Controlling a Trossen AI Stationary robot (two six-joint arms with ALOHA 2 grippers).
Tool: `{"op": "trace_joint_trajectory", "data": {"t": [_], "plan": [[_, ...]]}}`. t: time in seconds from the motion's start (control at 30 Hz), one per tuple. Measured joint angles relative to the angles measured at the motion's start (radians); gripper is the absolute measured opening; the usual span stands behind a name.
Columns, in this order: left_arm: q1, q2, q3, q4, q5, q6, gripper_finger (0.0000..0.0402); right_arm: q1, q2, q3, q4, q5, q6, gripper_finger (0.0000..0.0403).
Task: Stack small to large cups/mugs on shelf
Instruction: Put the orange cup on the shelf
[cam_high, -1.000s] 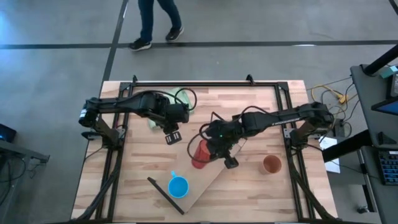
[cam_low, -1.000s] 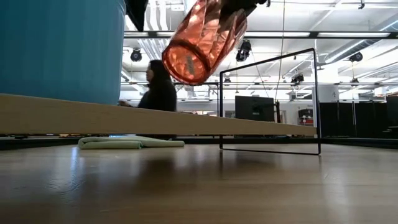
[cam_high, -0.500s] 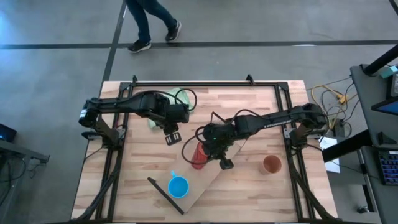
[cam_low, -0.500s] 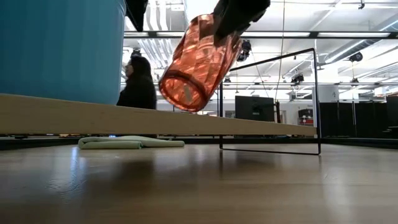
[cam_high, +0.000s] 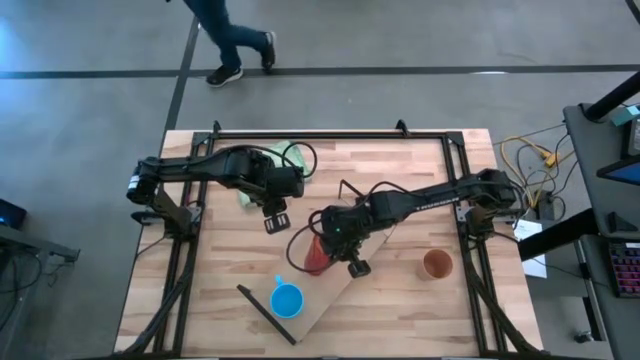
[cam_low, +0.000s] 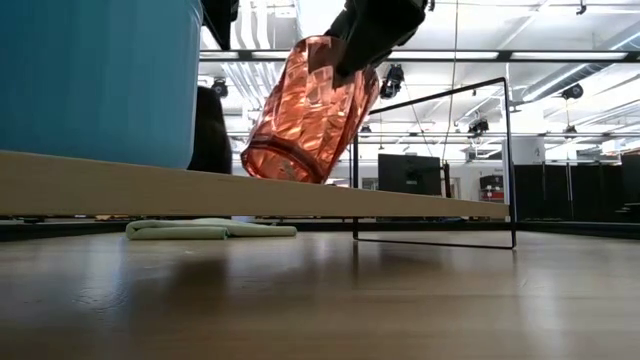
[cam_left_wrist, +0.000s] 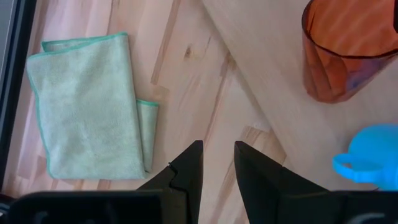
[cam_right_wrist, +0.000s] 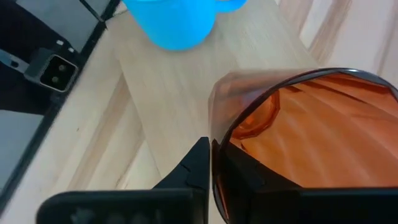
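The red ribbed tumbler (cam_high: 316, 254) hangs tilted in my right gripper (cam_high: 336, 240) over the middle of the light-wood shelf (cam_high: 345, 285), which lies slantwise on the table. In the low view the tumbler's base (cam_low: 280, 172) is down at the shelf's top (cam_low: 420, 205); I cannot tell whether they touch. The bright blue mug (cam_high: 287, 299) stands on the shelf's near end. The brown-orange cup (cam_high: 437, 264) stands on the tabletop at the right. My left gripper (cam_high: 274, 216) hovers open and empty left of the tumbler, fingers a narrow gap apart (cam_left_wrist: 217, 163). My right gripper holds the tumbler by its rim wall (cam_right_wrist: 214, 140), one finger inside the tumbler and one (cam_right_wrist: 198, 163) outside. The fingers come slanting down from the table's right onto the open upper end (cam_low: 345, 55). The tumbler hangs tilted, its base toward the table's left.
A folded green cloth (cam_high: 253, 190) lies on the table at the far left, beside my left arm. The shelf's thin black frame end (cam_low: 432, 165) stands upright at the right of the low view. A person (cam_high: 235, 40) walks beyond the table's far edge.
My right gripper has gone down and toward the table's left with the red tumbler. The tumbler has tipped from lying steeply slanted to nearer upright, and its base has come down to the shelf's top.
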Motion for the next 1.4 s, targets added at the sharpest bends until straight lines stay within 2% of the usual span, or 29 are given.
{"op": "trace_joint_trajectory", "data": {"t": [0.5,0.83,1.4], "plan": [[0.000,0.000,-0.001,0.000,0.000,0.013,0.0077,0.006,0.008,0.028,0.055,0.038,0.057,0.0084],[0.000,0.000,-0.001,0.000,0.000,0.026,0.0077,0.005,0.009,0.028,0.163,0.037,0.057,0.0084],[0.000,0.000,-0.001,-0.001,0.000,0.032,0.0077,0.015,0.057,0.027,0.104,0.027,0.242,0.0084]]}}
